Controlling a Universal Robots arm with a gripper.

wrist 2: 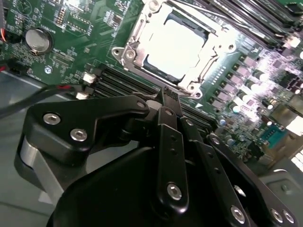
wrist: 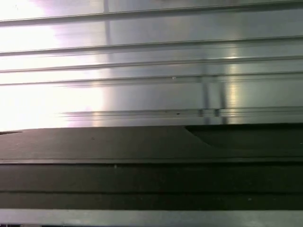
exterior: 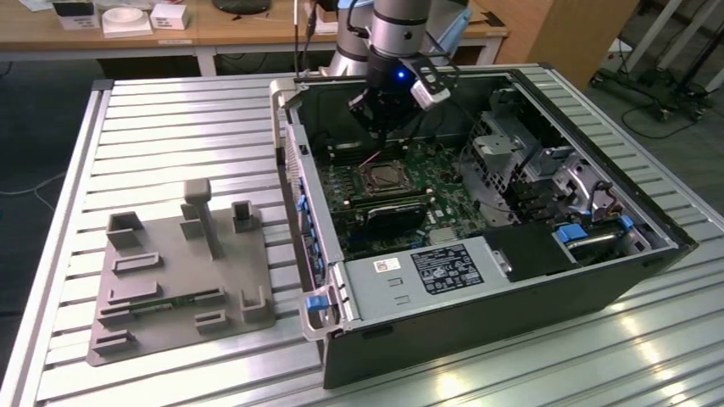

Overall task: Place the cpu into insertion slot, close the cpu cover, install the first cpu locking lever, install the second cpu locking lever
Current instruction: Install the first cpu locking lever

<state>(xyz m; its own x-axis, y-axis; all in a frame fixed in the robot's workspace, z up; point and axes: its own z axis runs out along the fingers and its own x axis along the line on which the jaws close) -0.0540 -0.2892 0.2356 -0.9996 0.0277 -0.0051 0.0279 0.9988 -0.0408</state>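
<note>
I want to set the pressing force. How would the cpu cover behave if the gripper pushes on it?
The cpu cover looks like a thin metal frame with an open middle, so it is probably light and a little springy. Its shiny surface may let the gripper slip. It lies around the cpu, so a hard push could load the chip.

cpu (wrist 2: 177, 45) silvery, flat in insertion slot (exterior: 385, 176); cpu cover (wrist 2: 135, 35) down around it. Exterior view: 1 o'clock of centre.
</note>
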